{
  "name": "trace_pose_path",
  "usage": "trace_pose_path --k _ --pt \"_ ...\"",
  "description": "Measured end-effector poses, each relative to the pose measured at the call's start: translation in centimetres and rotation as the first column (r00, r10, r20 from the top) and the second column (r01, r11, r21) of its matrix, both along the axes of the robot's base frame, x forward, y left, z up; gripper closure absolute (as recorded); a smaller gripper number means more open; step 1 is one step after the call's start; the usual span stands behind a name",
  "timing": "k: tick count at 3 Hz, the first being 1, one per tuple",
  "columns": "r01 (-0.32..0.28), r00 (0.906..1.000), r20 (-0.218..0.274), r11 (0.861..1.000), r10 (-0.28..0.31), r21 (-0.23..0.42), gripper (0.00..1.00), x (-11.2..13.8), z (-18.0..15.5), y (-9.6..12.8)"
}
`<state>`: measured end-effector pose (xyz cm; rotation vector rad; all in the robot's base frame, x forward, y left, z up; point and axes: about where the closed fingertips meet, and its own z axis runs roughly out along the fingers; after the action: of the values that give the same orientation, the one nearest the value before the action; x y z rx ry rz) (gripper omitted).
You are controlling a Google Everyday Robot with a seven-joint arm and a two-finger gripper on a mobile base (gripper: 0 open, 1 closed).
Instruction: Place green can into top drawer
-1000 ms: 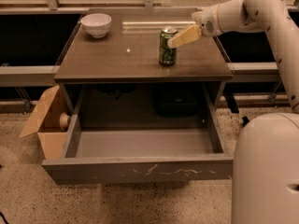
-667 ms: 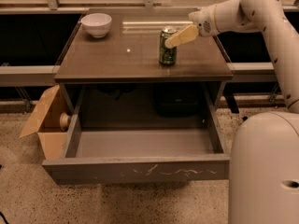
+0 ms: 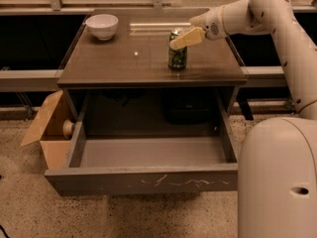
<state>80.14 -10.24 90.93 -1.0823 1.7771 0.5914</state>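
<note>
The green can (image 3: 177, 57) stands upright on the right half of the brown cabinet top (image 3: 124, 58). My gripper (image 3: 182, 38) reaches in from the right at the level of the can's silver top and overlaps it in this view. The top drawer (image 3: 143, 180) is pulled wide open below the cabinet top. Its grey inside (image 3: 153, 152) holds a black object at the back right, and its front panel shows pale scratches.
A white bowl (image 3: 102, 26) sits at the back left of the cabinet top. An open cardboard box (image 3: 47, 128) stands on the floor left of the drawer. My white base (image 3: 277, 177) fills the lower right, close to the drawer's right corner.
My gripper has moved left toward the can and now overlaps its top. The can and the drawer have not moved.
</note>
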Motion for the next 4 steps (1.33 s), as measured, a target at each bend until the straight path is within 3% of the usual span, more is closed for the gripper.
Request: trace_pose_path --k 2,3,4 --pt "-0.01 0.9999 -0.005 1.0 0.01 0.011 0.65 -0.4 0.1 0.7" --pt "-0.029 0.9995 0.016 0.999 0.029 0.027 0.88 -1.2 1.1 1.1" --pt "-0.055 0.9939 0.098 0.997 0.05 0.047 1.0 -4.1 4.7 0.5"
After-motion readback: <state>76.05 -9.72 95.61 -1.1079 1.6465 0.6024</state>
